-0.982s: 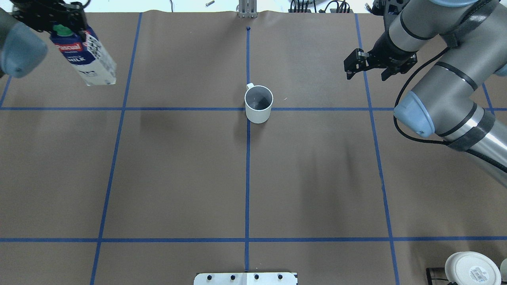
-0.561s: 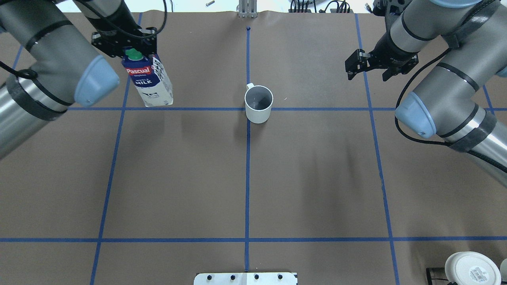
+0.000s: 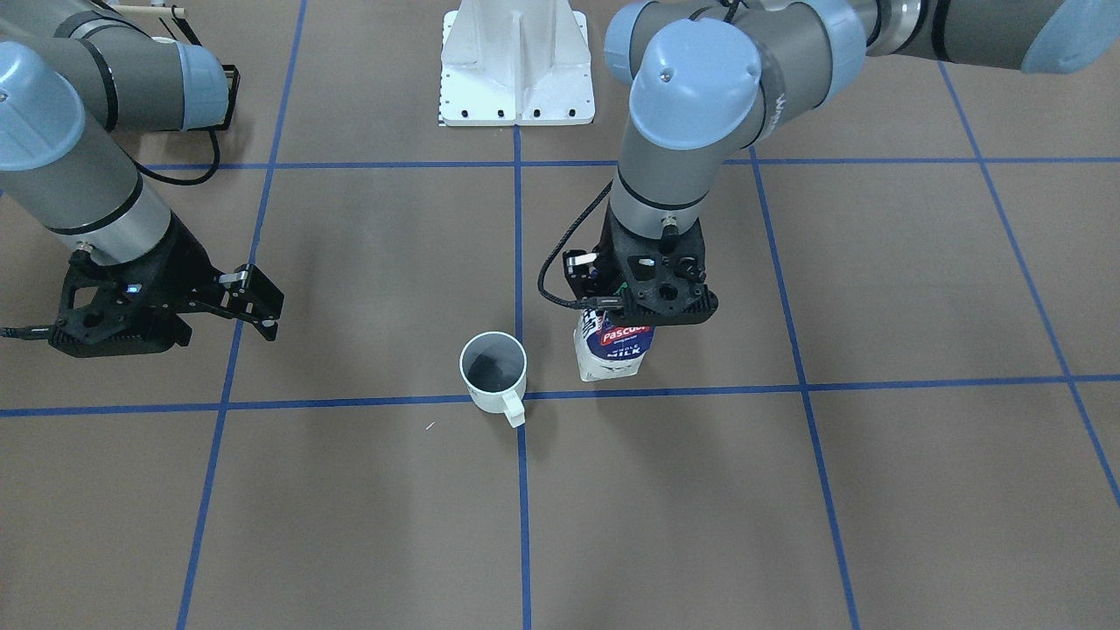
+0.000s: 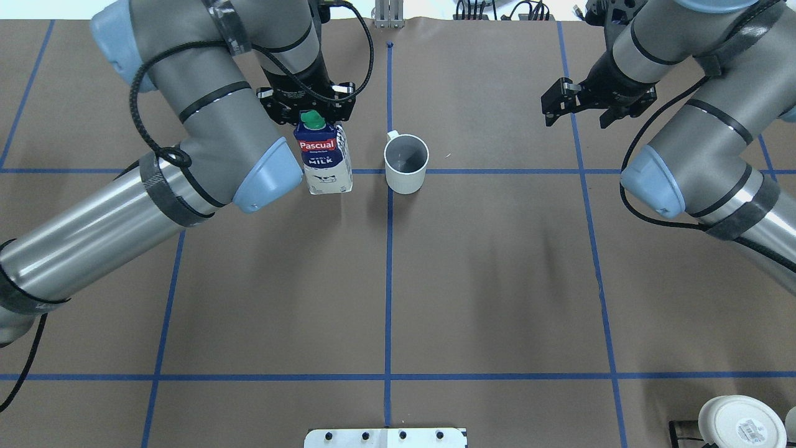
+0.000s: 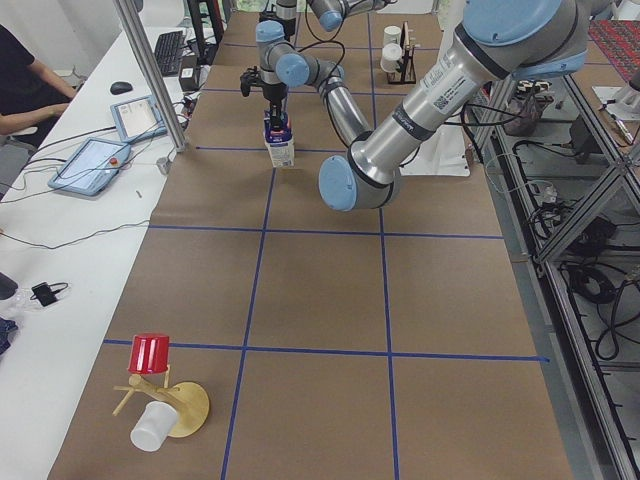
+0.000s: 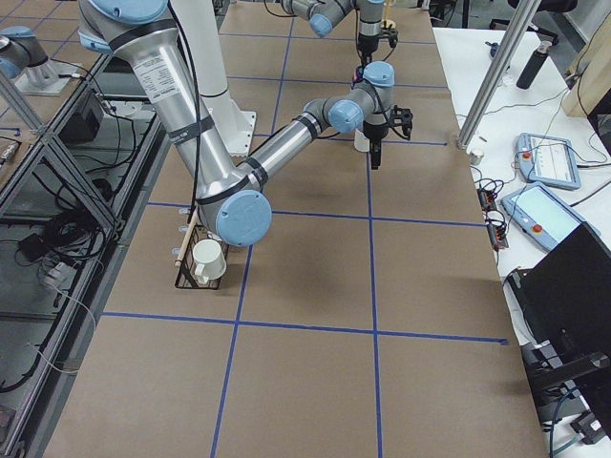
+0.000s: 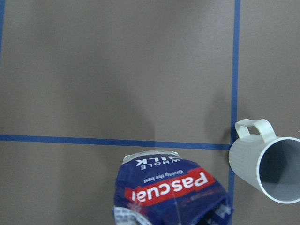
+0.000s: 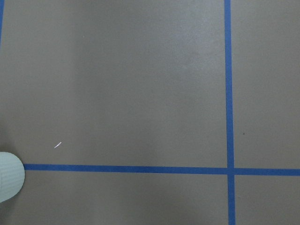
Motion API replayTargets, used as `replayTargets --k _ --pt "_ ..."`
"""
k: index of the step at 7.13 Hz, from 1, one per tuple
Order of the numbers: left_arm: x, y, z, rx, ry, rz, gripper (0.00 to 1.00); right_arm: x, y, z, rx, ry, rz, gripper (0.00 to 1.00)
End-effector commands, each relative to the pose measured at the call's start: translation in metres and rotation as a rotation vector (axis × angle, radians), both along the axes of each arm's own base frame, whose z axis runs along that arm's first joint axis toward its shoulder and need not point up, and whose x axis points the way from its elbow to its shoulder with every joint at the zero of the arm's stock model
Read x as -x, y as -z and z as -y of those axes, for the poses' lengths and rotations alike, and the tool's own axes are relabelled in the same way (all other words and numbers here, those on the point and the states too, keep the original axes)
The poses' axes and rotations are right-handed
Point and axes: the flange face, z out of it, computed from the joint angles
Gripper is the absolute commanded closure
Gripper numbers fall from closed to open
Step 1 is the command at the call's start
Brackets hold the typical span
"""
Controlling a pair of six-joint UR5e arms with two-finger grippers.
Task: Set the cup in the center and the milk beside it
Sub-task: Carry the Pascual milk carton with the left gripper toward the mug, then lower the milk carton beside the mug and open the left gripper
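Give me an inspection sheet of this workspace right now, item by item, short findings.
Surface: brown paper table cover with a blue tape grid, flat.
Job's things: small white mug upright on the centre line; white and dark-blue milk carton upright beside it on the robot's left, apart from it; whether it touches the table, cannot tell.
Clutter: white round tub at the near right corner; red cup and white cup on a wooden stand.
Grippers: left gripper jaws shut on the carton's top; right gripper jaws open, empty.
Cables: black cable looped off the left arm.
Surroundings: seated person, tablets on a side desk.
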Motion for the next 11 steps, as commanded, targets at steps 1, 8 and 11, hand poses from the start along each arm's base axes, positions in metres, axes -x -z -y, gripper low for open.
replayTargets --k 1,8,11 --pt "-0.024 0.000 0.018 -0.018 0.008 -0.024 1.00 0.000 0.000 0.000 0.001 0.001 0.001 0.00" --pt "-0.051 -0.001 0.001 -0.005 0.002 -0.037 0.02 0.001 -0.001 0.000 0.006 0.006 0.002 0.00" --pt "-0.006 0.024 0.011 -0.064 0.043 -0.111 0.01 -0.009 -0.002 0.005 0.013 -0.005 0.009 0.00"
